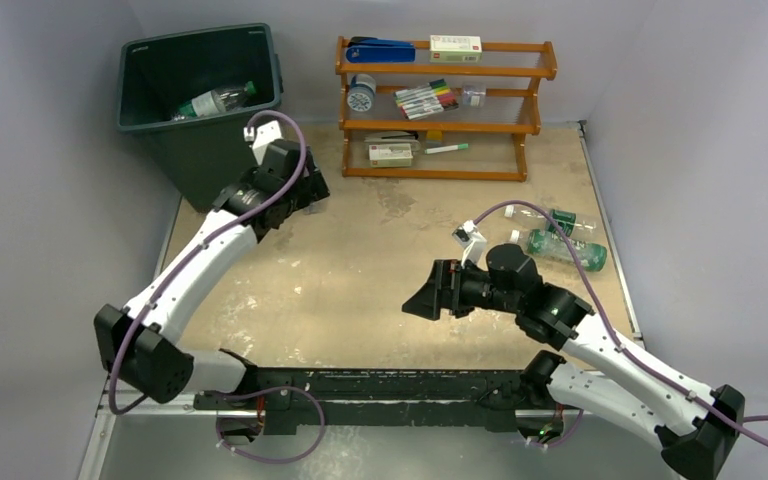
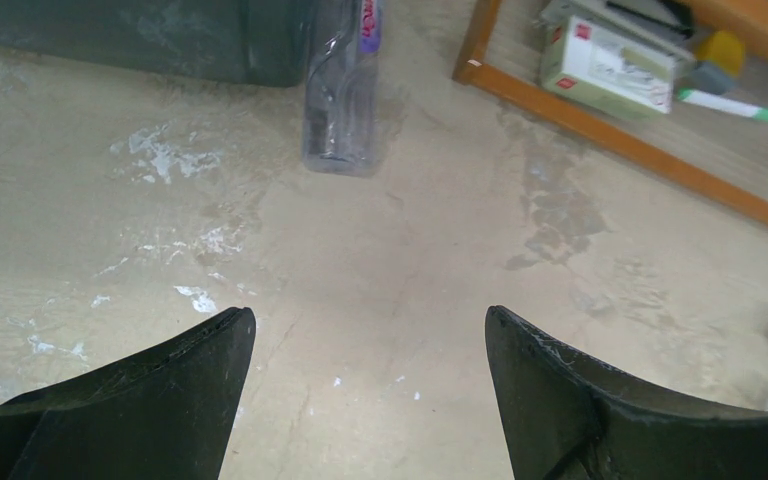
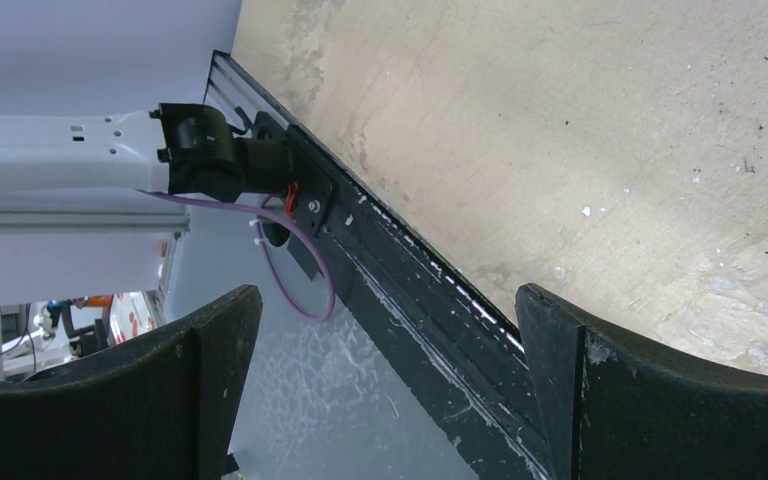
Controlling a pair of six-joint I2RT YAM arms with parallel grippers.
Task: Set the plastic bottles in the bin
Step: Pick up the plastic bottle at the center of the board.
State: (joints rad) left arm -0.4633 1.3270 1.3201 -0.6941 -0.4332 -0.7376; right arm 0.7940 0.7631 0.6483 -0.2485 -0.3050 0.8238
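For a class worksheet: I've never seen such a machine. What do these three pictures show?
Two white robot arms are bolted to a table. The wide picture looks down from above; the other two come from cameras on each wrist, the dark shapes being that arm's gripper. The left gripper and right gripper are both open and hold nothing. One bottle lies in the bin; two more bottles lie on the table at the right, and another bottle is beside the bin. A wooden rack stands at the back.
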